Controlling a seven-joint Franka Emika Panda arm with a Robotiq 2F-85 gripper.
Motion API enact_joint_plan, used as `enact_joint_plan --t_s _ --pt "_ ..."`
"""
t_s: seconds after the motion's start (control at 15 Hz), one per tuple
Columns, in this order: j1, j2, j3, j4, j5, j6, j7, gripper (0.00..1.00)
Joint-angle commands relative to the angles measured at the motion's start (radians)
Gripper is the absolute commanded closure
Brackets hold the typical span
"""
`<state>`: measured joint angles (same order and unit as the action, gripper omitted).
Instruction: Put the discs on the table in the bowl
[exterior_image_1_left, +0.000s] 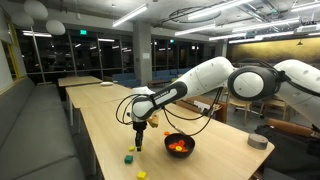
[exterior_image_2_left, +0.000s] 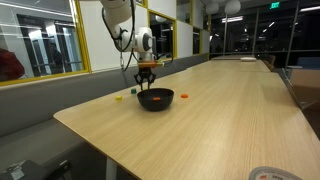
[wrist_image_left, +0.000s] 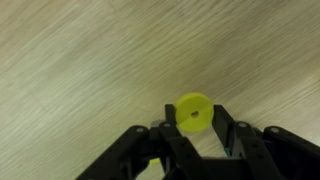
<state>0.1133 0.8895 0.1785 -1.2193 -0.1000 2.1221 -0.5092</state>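
Wrist view: our hand (wrist_image_left: 195, 116) grips a yellow disc (wrist_image_left: 194, 104) on the bench (wrist_image_left: 80, 60); the bowl (exterior_image_1_left: 180, 147) holds some, an orange disc (exterior_image_2_left: 186, 96) waits.

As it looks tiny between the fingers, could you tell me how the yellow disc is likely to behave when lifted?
The yellow disc looks small and flat, so probably light and stiff. Pinched at its rim between the fingers, it might slip or pivot out. Being round, it may roll if dropped on edge on the smooth table.
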Motion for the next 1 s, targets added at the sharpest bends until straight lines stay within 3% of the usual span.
enact_joint_plan --t_s 0.0,0.53,0.93 --pt "0.008 -0.150 -0.028 -0.120 -0.018 0.013 0.085 0.76" --pt "-0.019 -0.466 -0.098 -0.475 -0.009 0.035 0.314 0.76" --pt "-0.069 -0.611 -0.132 -0.734 0.027 0.067 0.426 0.76"
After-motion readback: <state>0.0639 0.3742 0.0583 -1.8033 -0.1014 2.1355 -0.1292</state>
